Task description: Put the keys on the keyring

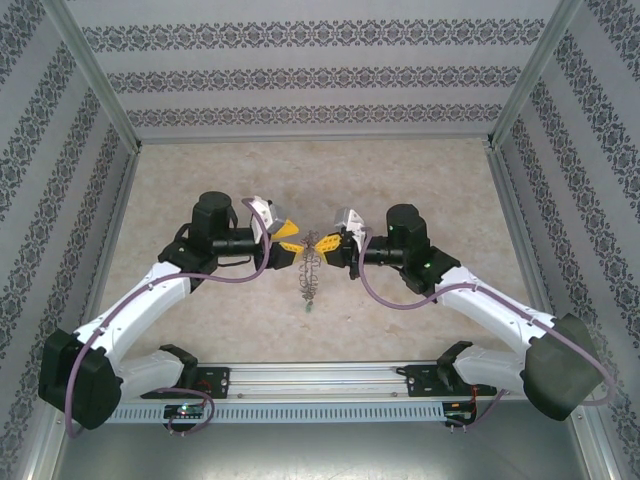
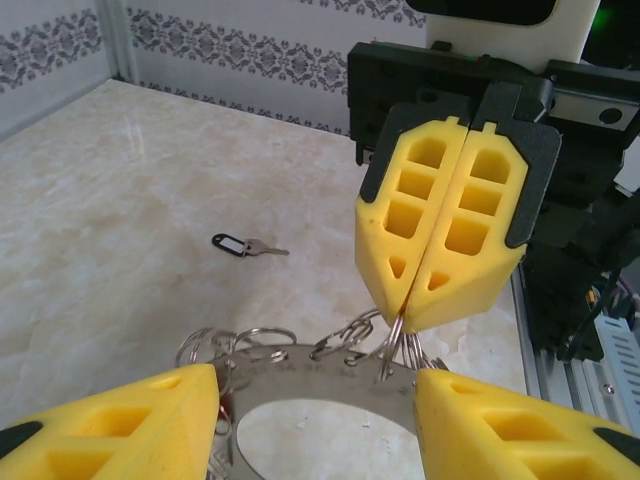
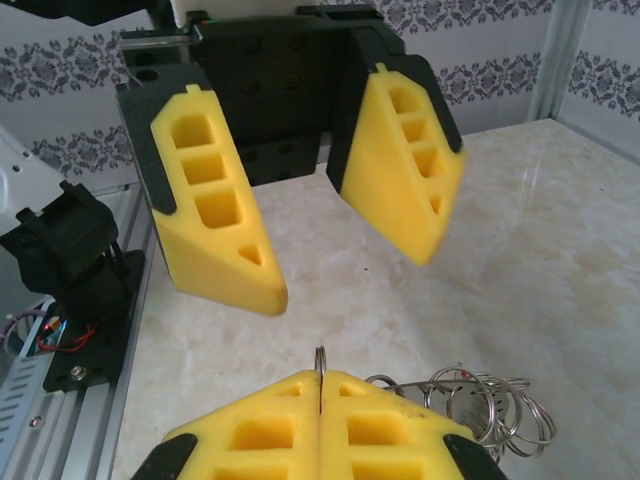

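Top view: both arms met mid-table (image 1: 430, 180). Left gripper (image 1: 290, 243) and right gripper (image 1: 332, 240) faced each other tip to tip, with the keyring (image 1: 310, 270) between them. It was edge-on to the camera, a thin grey streak running toward the arm bases. Couldn't read the jaw gaps from up there.

Left wrist: the left gripper's own yellow fingers (image 2: 130, 420) sat wide apart at the bottom of the frame, so it was open and clamping nothing. The keyring's flat grey band lay between the two tips, with wire loops bunched along its far rim. I couldn't tell whether either pad touched it. Opposite, the right gripper had both pads pressed together on one wire loop of the fringe, just above the band. One key (image 2: 247, 245) lay flat on the table well beyond the ring, apart from both grippers. Its head looked dark in this view and its short silver blade pointed right. The second key wasn't identifiable.

Right wrist: the right gripper's pads were closed flush, with a single wire loop (image 3: 320, 360) poking up out of the seam — a firm pinch on the keyring. More loops fanned out to the right of the pads. Across from it, the left gripper's fingers stood spread with clear space between them.
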